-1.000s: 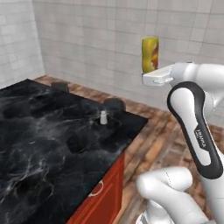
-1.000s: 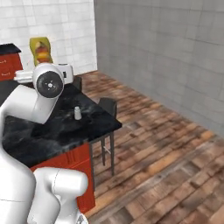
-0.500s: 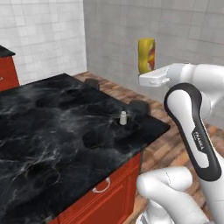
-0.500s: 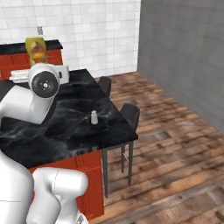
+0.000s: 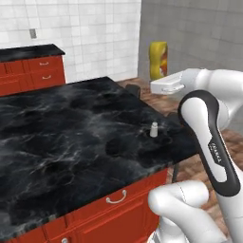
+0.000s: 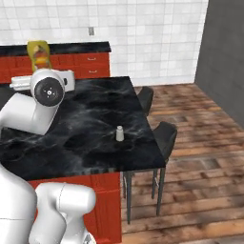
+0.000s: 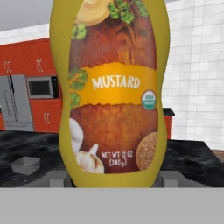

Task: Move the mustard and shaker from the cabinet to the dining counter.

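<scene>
1. Dining counter [image 5: 71, 137]: black veined top on a red drawer base, broad and mostly bare; 2 dark stools [image 6: 164, 136] along its far side. It lies below and forward of the raised hand.

2. Back counter [image 6: 71, 47]: narrower black top over red drawers against the tiled wall, well apart from the island; not the goal.

3. Mustard [image 5: 158, 60]: yellow squeeze bottle held upright, long axis vertical, label facing the hand camera [image 7: 113, 92]. Carried high in the air, clear of the marble, at the island's edge in the left base view.

4. Gripper [image 7: 113, 177]: closed on the mustard at its base, a grey fingertip [image 7: 57, 177] showing either side of the bottle.

5. Shaker [image 5: 154, 129]: tiny pale cylinder already standing upright on the dining counter near its stool-side edge, also seen at [image 6: 119, 134].

Judgement: the placing move runs forward and down; bottle should land beside the shaker, not on it, with open marble available toward the counter's middle
</scene>
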You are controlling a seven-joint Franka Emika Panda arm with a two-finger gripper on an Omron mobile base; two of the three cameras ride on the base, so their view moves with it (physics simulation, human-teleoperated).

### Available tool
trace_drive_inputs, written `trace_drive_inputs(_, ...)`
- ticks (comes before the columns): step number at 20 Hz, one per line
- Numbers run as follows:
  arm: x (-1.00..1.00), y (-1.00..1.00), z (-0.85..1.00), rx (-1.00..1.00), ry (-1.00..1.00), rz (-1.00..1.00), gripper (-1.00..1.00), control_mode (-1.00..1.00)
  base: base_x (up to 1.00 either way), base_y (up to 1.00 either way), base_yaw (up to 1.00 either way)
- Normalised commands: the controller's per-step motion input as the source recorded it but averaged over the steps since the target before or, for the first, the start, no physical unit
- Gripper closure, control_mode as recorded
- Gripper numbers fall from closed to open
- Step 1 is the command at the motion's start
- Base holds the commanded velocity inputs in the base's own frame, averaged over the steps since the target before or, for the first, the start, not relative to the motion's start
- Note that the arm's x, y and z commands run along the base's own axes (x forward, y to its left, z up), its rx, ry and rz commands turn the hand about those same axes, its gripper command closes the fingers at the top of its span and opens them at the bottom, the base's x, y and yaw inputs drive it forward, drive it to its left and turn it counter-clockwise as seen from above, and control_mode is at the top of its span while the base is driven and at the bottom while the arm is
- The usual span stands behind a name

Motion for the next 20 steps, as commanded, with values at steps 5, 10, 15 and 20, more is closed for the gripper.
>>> trace_drive_inputs(5, 0.0, 0.0, 0.0, 0.0, 0.0, 0.0, 1.0, 1.0, 0.14, -0.54, 0.27)
trace_drive_inputs(10, 0.0, 0.0, 0.0, 0.0, 0.0, 0.0, 1.0, 1.0, 0.14, -0.56, 0.25)
trace_drive_inputs(15, 0.0, 0.0, 0.0, 0.0, 0.0, 0.0, 1.0, 1.0, 0.18, -0.52, 0.28)
trace_drive_inputs(20, 0.0, 0.0, 0.0, 0.0, 0.0, 0.0, 1.0, 1.0, 0.43, -0.46, 0.24)
